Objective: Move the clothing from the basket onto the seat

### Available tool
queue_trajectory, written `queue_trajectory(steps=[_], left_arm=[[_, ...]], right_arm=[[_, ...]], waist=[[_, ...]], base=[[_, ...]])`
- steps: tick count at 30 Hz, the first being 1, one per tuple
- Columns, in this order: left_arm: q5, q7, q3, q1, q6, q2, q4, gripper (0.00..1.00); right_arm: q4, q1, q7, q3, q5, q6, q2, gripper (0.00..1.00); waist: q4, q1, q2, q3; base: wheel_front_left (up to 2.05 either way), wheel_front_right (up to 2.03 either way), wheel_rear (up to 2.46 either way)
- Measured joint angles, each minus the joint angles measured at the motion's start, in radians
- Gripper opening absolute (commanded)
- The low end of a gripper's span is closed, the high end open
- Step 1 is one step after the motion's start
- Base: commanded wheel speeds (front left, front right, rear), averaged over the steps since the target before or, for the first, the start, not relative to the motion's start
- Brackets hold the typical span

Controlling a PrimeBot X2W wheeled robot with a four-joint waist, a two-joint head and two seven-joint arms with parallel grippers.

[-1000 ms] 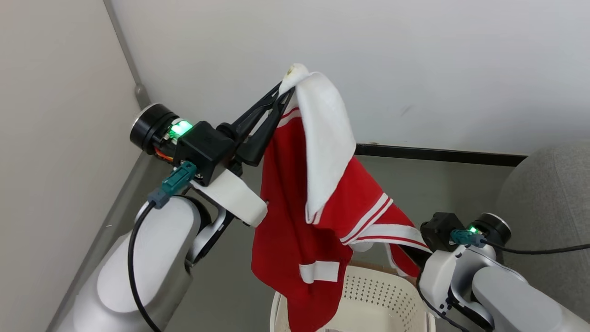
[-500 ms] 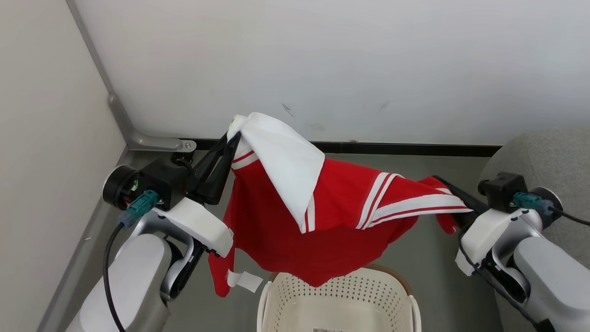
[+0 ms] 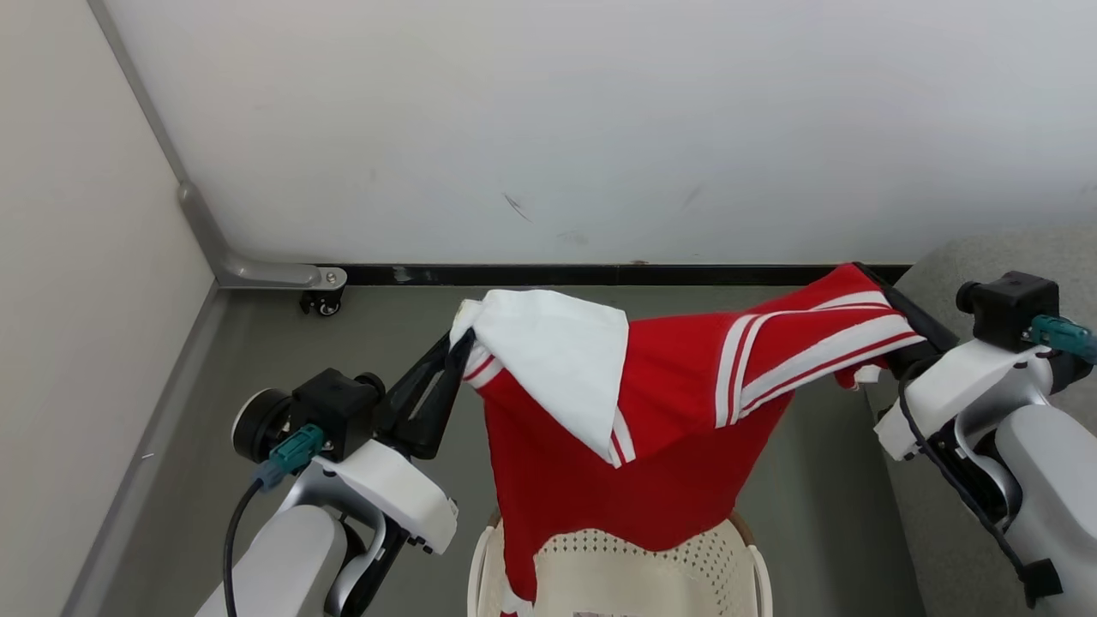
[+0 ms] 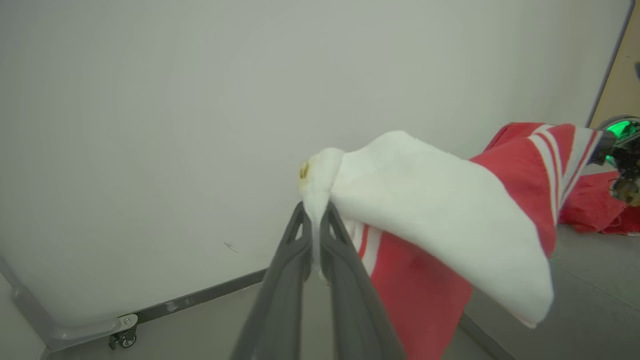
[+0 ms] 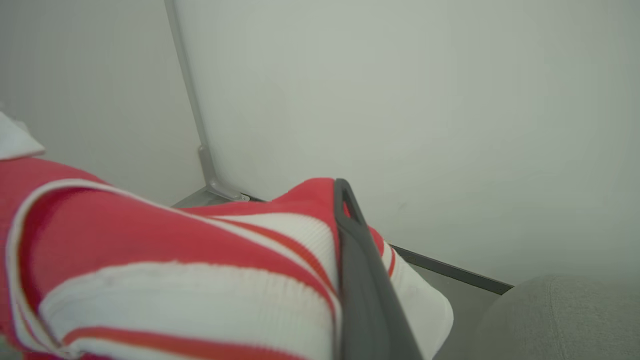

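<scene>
**Garment spread between both arms above the basket**

The garment is held in the air, stretched between the two arms. Its lower edge hangs down over the left rim of the basket; whether it touches cannot be told. The basket is seen at the bottom edge of the head view, standing on the floor.

Open floor is left on both sides of the basket. It is bounded on the left by a side wall and ahead by the back wall with its dark skirting strip. A small caster is set in the corner. On the right the floor is closed off by the rounded edge of the seat, just beside the right arm.

The left arm is held low, its fingers angled up and rightward. The left jaws are clenched on a fold of white cloth. The right arm is held higher, fingers pointing up and leftward. The right jaws are grasping the striped hem; one finger is seen against the cloth, the other is covered. More red cloth lies on the seat.
</scene>
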Motion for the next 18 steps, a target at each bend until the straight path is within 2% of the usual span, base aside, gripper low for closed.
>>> queue_trajectory(steps=[1,18], left_arm=[[0.0,-0.002,0.0,0.005,0.0,-0.001,0.002,1.0],[-0.003,-0.035,-0.001,0.072,-0.003,0.008,0.024,1.0]], right_arm=[[-0.009,0.0,0.0,-0.01,0.0,0.0,0.001,0.0],[-0.073,0.067,0.0,-0.179,-0.026,0.0,-0.003,0.0]], waist=[[0.0,0.0,0.0,0.0],[-0.001,0.0,0.0,-0.003]], base=[[0.0,0.0,0.0],[0.0,0.0,0.0]])
